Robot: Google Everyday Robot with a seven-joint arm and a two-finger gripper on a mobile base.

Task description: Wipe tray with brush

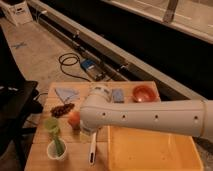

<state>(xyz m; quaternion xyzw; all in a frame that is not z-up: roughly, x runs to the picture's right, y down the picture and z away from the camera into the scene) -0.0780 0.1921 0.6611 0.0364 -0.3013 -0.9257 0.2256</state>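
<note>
The yellow tray (150, 150) fills the table's front right part, and my white arm crosses above its far rim. The brush (92, 150) lies on the wood just left of the tray, white handle pointing away from me and dark tip (91, 161) toward the front edge. My gripper (86, 134) hangs below the arm's rounded end, right over the far end of the brush handle and mostly hidden by the arm. It appears open, and the brush rests on the table.
An orange fruit (74, 119) sits beside the gripper. A green item in a white cup (56, 146) stands front left. A dark bunch of grapes, blue cloth (66, 93), grey-blue sponge (118, 95) and orange-red bowl (143, 93) lie farther back. A dark chair (15, 107) is left of the table (40, 155).
</note>
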